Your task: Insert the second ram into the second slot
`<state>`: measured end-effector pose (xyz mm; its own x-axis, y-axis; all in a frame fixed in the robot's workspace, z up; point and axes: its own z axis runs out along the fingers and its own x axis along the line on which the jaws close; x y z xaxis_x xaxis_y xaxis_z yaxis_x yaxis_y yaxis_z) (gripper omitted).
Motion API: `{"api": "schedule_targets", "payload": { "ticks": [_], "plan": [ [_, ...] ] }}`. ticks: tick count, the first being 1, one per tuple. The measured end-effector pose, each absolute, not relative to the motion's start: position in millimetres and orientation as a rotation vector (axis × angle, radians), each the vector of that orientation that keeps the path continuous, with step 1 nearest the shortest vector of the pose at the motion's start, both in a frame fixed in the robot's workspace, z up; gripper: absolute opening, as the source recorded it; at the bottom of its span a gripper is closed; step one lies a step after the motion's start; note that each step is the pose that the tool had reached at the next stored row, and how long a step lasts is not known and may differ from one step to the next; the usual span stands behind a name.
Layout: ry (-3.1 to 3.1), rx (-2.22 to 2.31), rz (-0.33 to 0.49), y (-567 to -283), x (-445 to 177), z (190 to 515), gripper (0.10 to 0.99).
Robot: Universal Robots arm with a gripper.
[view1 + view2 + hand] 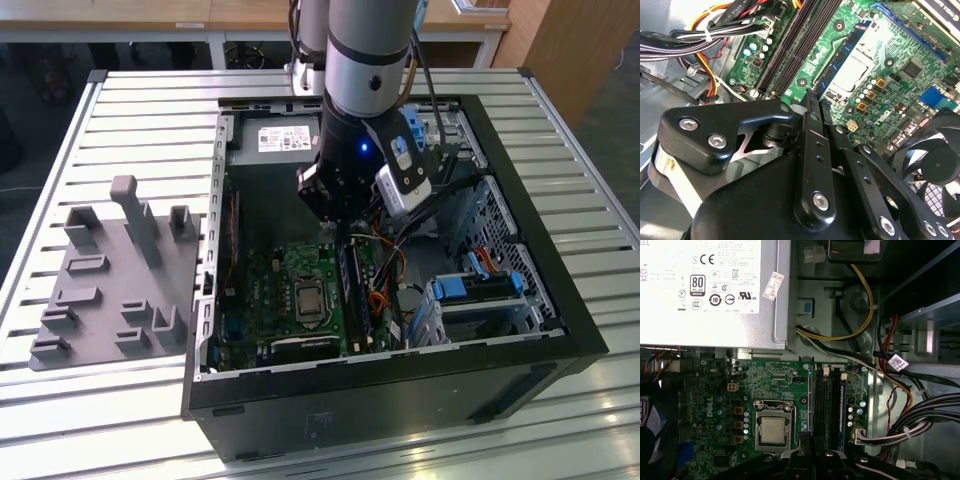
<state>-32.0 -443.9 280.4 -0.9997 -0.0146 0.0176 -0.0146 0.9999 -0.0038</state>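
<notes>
The second ram (pixel 840 60) is a thin blue-green stick standing on edge along the memory slot beside the processor socket (pixel 774 427). It appears as a thin line (pixel 810 400) in the first wrist view and as a dark upright strip (pixel 346 290) in the exterior view. My gripper (pixel 815 100) reaches down into the open computer case, its two black fingers shut together with their tips at the stick's near end (pixel 804 442). Whether the tips pinch the stick or rest on it is unclear. Another blue-edged stick (pixel 842 410) sits in the slot farthest from the socket.
Cable bundles (pixel 920 415) run close beside the slots. The power supply (pixel 710 290) fills the case's far end and a fan (pixel 935 165) sits beyond the socket. Blue drive clips (pixel 470 288) stand at the exterior view's right. A grey fixture (pixel 110 270) lies outside the case.
</notes>
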Motion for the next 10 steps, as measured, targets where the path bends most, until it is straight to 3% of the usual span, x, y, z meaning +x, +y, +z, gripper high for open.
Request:
{"api": "schedule_targets", "payload": {
  "ticks": [10],
  "plan": [
    [-3.124,0.023,0.006,-443.9,-32.0,278.2,0.137]
  ]
}}
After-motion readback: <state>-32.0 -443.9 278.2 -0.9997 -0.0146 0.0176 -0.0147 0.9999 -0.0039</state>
